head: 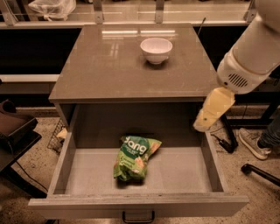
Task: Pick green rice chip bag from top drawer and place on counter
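The green rice chip bag (133,157) with white "Dang" lettering lies flat in the middle of the open top drawer (92,173), whose dark handle (138,217) shows at the bottom edge. The counter (105,65) above it is glossy grey-brown. My white arm comes in from the upper right. My gripper (213,110) hangs pale yellow over the drawer's right rear corner, below the counter's edge, well right of the bag and apart from it.
A white bowl (156,49) stands on the counter near its back. A dark chair part (15,131) is at the left. A shoe (255,142), cables and a stand leg lie on the floor at the right. A white plastic bag (51,7) sits on the far ledge.
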